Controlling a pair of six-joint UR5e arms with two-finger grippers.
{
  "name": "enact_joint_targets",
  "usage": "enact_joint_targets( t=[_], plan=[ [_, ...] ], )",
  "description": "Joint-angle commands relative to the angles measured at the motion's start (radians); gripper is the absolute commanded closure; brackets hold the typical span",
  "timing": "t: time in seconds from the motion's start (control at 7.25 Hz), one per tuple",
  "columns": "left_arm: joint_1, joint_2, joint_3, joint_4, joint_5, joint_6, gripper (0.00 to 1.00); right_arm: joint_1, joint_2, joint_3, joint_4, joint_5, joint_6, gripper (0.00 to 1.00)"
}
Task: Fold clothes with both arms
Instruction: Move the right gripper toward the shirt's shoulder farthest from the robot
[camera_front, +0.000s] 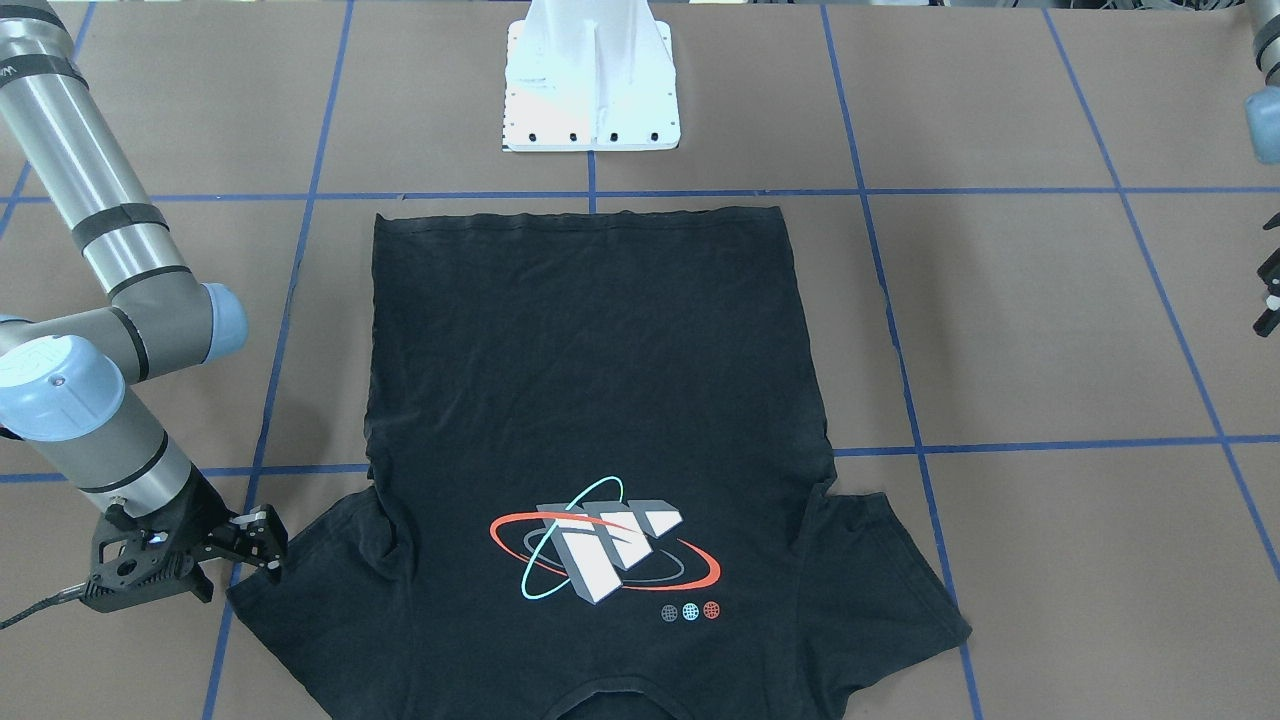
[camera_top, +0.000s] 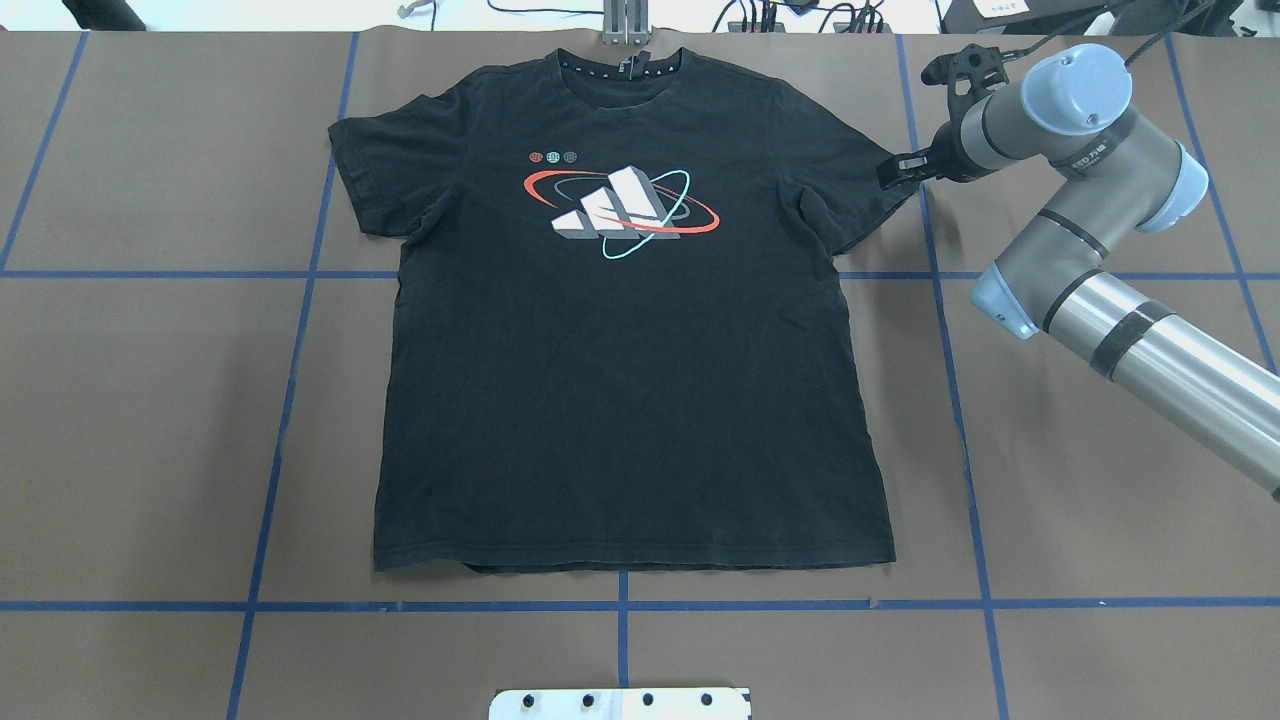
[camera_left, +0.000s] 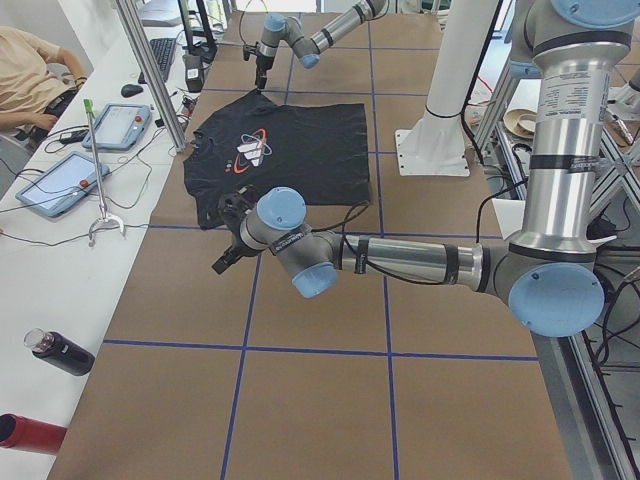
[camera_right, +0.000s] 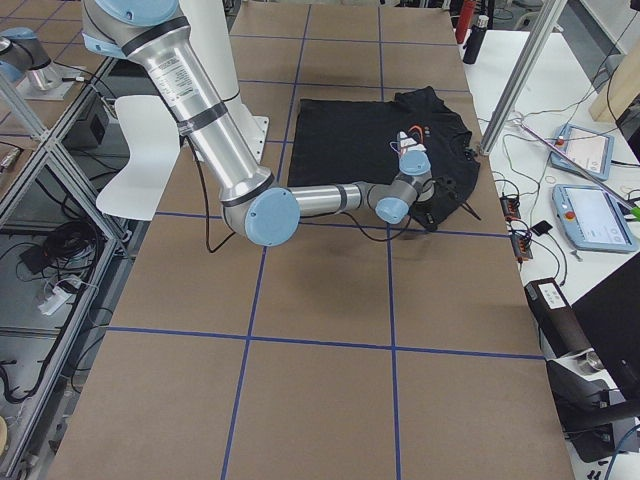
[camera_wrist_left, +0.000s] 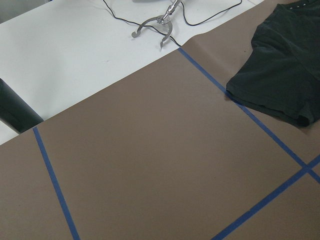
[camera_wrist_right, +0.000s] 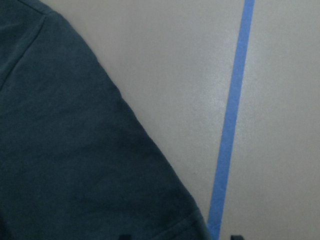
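The right claw (camera_top: 888, 172) is open. In the right wrist view its two dark fingertips show apart at 6 o'clock, one over black cloth and one over bare paper. The hem corner of a sleeve (camera_wrist_right: 75, 150) and a strip of blue tape (camera_wrist_right: 230, 125) lie between them. I cannot tell whether either tip touches the cloth, and nothing is pinched.

Seen from overhead, this claw sits at 2 o'clock of the T-shirt (camera_top: 630, 380), right at the end of that short sleeve. The right arm (camera_top: 1090, 290) runs back from it toward 4 o'clock and leaves the frame.

The left claw (camera_front: 1268, 285) shows only as a black sliver at 3 o'clock in the front-facing view, so I cannot tell how far open it is. The left arm (camera_left: 420, 262) reaches high over the desk (camera_top: 1080, 520), and its wrist camera looks down on brown paper with the shirt's other sleeve at 2 o'clock of its frame.

The black T-shirt lies flat and spread in the middle of the paper-covered desk. In the overhead view its collar is at 12 o'clock, its hem at 6 o'clock, and both sleeves are out to the sides. The logo (camera_top: 622, 212) faces up on the chest, toward 12 o'clock.

The white pedestal base (camera_front: 592, 90) stands just beyond the hem.
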Motion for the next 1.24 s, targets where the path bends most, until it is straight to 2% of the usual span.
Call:
enact_joint_targets(
  t=[0.0,0.14,0.41,0.83,1.1],
  plan=[
    [0.000,0.001,0.002,0.000,0.002,0.000,0.00,-0.002,0.006,-0.012,-0.001,-0.023,-0.002,0.53],
    [0.000,-0.001,0.002,0.000,0.002,0.000,0.00,0.000,0.005,-0.015,0.001,-0.032,-0.002,0.62],
    [0.000,-0.001,0.008,0.000,0.002,0.002,0.00,0.001,0.012,-0.016,0.002,-0.032,0.000,0.98],
    [0.002,-0.001,0.009,-0.006,0.002,0.002,0.00,0.003,0.038,0.020,-0.019,-0.037,0.033,1.00],
    [0.002,-0.001,0.009,-0.006,0.002,0.000,0.00,-0.011,0.063,0.141,-0.204,-0.049,0.084,1.00]
  ],
)
